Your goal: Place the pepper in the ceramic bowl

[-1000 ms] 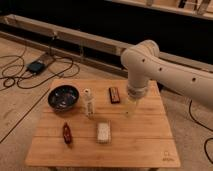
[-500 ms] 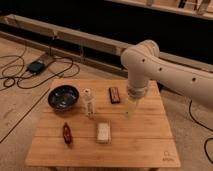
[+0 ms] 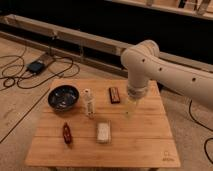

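Red pepper (image 3: pixel 66 133), glazed bowl (image 3: pixel 63 97), gripper (image 3: pixel 130 108) over table (image 3: pixel 137 144)

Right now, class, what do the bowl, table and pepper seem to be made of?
Bowl: probably glazed ceramic, dark and glossy. Table: pale wood, plank seams showing. Pepper: shiny dark red skin; real or plastic, unclear. The pincer hangs over the table, well right of the bowl in the view.
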